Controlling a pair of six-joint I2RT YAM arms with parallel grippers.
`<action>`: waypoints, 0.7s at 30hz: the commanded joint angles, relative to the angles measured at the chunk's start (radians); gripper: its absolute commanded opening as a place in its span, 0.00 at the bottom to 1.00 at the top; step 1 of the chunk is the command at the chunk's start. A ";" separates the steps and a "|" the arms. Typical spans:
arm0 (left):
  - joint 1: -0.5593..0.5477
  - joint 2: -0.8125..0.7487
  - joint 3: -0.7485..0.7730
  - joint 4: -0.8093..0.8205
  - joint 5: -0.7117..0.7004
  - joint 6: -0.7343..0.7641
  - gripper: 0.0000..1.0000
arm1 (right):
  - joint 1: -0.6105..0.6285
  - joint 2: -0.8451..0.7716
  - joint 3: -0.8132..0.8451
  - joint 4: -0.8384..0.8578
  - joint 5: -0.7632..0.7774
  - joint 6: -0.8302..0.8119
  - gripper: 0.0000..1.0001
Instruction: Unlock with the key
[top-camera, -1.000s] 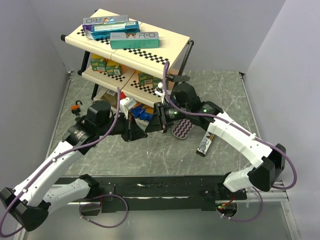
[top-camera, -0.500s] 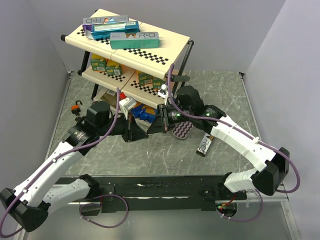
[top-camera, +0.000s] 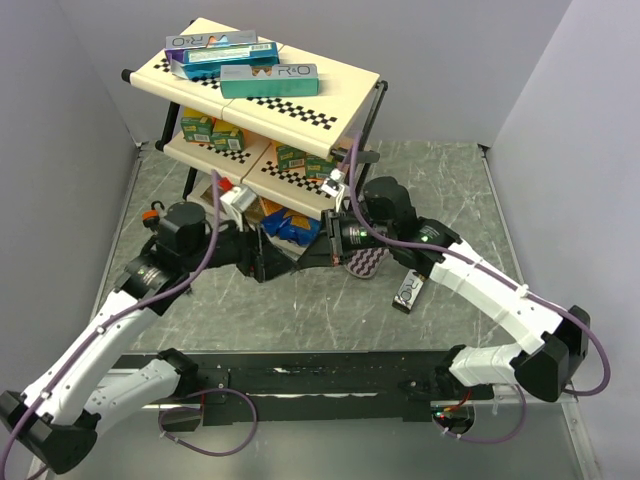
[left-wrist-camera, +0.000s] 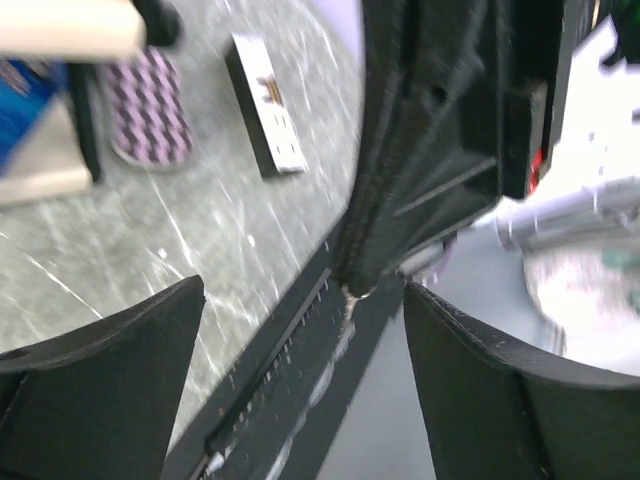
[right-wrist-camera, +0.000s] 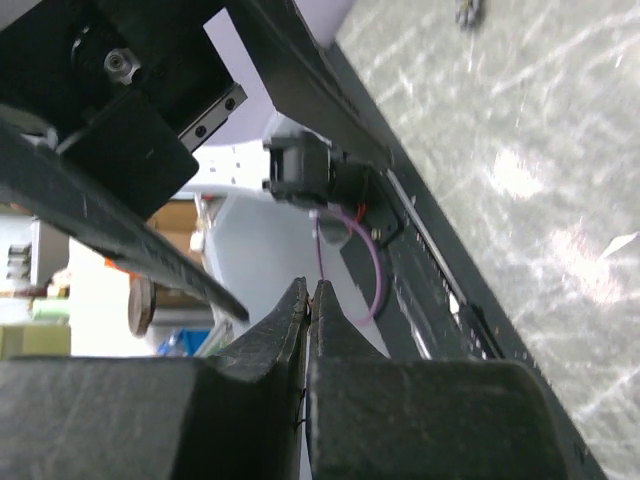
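Hovering high in front of the shelf rack (top-camera: 345, 80): L gripper (left-wrist-camera: 300, 295) fingers spread wide, R gripper (right-wrist-camera: 310, 300) pinched shut, pads touching. Far left beside L arm (top-camera: 110, 320) lies the padlock (top-camera: 152, 213), I think.

Your shelf rack (top-camera: 340, 85) stands at the back of the table (top-camera: 450, 200), left of centre, with boxes (top-camera: 245, 62) on its top tier and more boxes (top-camera: 212, 130) on the tier below. The padlock (top-camera: 152, 213) lies on the table left of the rack. In front of the rack, the left gripper (left-wrist-camera: 300, 290) and right gripper (right-wrist-camera: 308, 290) face each other, close together. A pouch (top-camera: 366, 262) lies just right of them, and a packet (top-camera: 408, 291) lies further right, nearer you.
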 joint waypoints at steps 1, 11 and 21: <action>0.060 -0.070 0.012 0.121 -0.056 -0.091 0.86 | 0.005 -0.079 -0.017 0.153 0.068 0.031 0.00; 0.140 -0.077 -0.023 0.315 -0.063 -0.513 0.73 | 0.008 -0.130 -0.069 0.413 0.225 0.080 0.00; 0.142 -0.064 -0.125 0.586 0.062 -0.654 0.65 | 0.008 -0.096 -0.049 0.511 0.291 0.137 0.00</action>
